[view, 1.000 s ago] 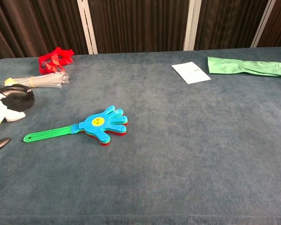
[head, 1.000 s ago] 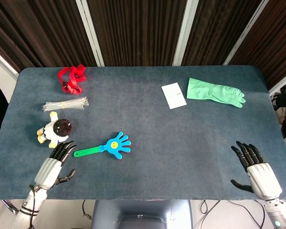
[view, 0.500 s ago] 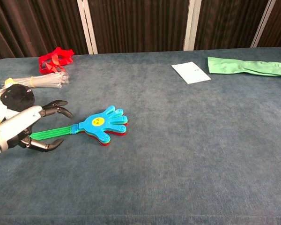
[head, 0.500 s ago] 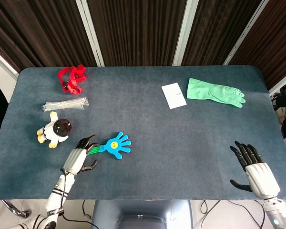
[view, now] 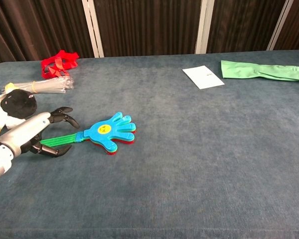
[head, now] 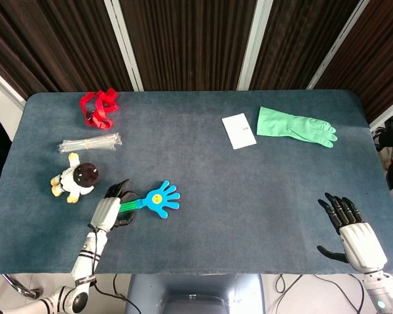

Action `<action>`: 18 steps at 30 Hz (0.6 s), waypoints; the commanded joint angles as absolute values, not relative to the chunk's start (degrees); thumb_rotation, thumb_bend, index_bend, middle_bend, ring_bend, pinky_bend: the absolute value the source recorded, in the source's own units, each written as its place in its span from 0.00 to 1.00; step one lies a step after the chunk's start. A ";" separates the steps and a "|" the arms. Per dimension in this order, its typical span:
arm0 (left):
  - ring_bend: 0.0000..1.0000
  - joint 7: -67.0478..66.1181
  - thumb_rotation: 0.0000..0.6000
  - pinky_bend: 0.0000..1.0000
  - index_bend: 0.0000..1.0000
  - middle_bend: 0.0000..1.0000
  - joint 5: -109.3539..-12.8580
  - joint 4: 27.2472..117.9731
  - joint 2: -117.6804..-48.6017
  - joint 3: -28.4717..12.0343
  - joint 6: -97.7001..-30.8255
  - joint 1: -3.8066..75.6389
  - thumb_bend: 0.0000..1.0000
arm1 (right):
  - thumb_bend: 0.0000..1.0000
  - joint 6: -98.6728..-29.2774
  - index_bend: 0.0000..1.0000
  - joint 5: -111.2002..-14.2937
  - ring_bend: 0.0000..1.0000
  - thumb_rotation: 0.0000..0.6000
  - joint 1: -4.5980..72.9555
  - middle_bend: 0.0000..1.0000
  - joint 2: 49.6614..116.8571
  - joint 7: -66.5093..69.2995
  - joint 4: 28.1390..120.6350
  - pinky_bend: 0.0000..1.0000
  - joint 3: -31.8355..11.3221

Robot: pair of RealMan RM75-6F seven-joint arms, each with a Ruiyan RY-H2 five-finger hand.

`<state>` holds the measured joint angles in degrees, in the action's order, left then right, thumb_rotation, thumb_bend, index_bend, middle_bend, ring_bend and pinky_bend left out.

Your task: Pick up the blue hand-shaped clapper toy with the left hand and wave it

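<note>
The blue hand-shaped clapper (head: 160, 198) (view: 110, 131) lies flat on the blue table, its green handle (head: 128, 207) (view: 64, 139) pointing left. My left hand (head: 109, 209) (view: 31, 135) sits over the handle's far end. Its fingers (view: 63, 115) arch above the handle and its thumb (view: 54, 150) curls below, with gaps showing on both sides. The handle's tip is hidden behind the hand. My right hand (head: 351, 229) hovers at the table's near right corner, fingers spread, holding nothing; only the head view shows it.
A small plush doll (head: 74, 179) (view: 10, 108) lies just left of my left hand. Behind it are a bundle of clear straws (head: 90, 142) (view: 41, 86) and a red strap (head: 98, 108) (view: 59, 63). A white card (head: 239, 131) (view: 203, 76) and a green glove (head: 295, 126) (view: 263, 69) lie far right.
My left hand has come in from the table's near left edge to the handle and now straddles its end. The clapper has not moved. The right hand has barely shifted.
</note>
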<state>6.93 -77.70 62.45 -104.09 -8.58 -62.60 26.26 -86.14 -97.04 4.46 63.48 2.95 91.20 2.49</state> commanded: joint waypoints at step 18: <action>0.00 6.91 1.00 0.03 0.43 0.00 -75.82 61.63 -106.21 -9.42 -61.99 27.52 0.37 | 0.10 -86.35 0.00 -96.91 0.00 1.00 4.30 0.00 63.00 3.14 91.48 0.00 2.51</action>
<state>6.91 -75.83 61.64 -106.20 -9.40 -61.98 27.51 -86.35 -96.90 4.30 63.01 3.13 91.48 2.50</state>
